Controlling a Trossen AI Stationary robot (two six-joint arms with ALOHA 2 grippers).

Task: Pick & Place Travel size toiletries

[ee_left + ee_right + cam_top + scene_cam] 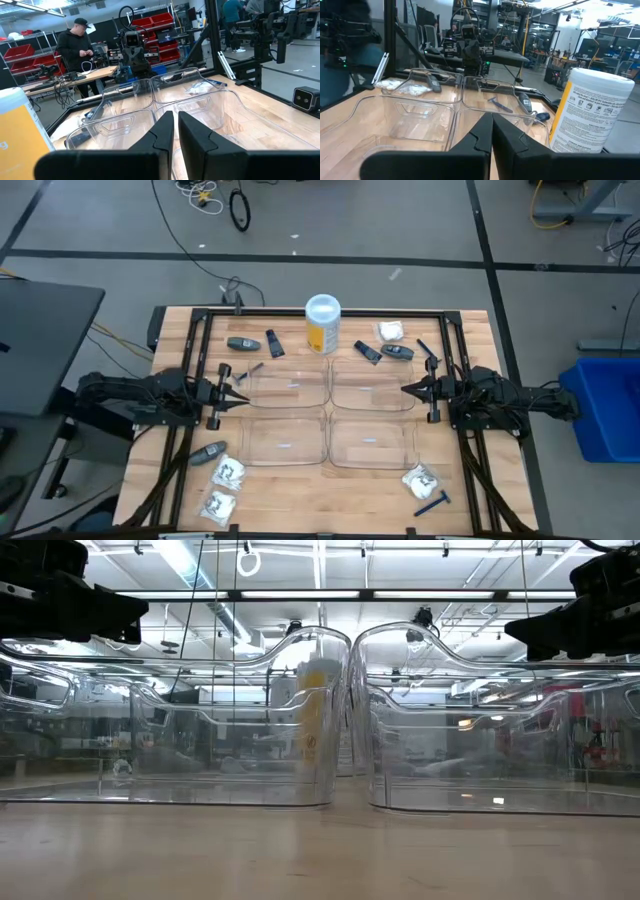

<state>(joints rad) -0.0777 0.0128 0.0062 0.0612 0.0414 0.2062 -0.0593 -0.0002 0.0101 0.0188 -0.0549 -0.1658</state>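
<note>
- Clear plastic trays (288,385), four in a block, sit between the two sets of fingertips on the wooden table (300,480).
- Left gripper (243,392) hangs just off the trays' left edge, fingers pressed together, grasping nothing.
- Right gripper (408,390) hangs just off their right edge, fingers likewise clenched and empty.
- Travel size toiletries lie outside the trays, well apart from both grippers: a grey stick (241,344) and dark tube (274,343) beyond the left fingers, a white packet (391,331) beyond the right fingers.
- More packets (229,472) and a blue razor (432,504) lie at the near corners.
- Yellow canister (322,326) stands upright behind the trays.
- Several people are in the room beyond.
</note>
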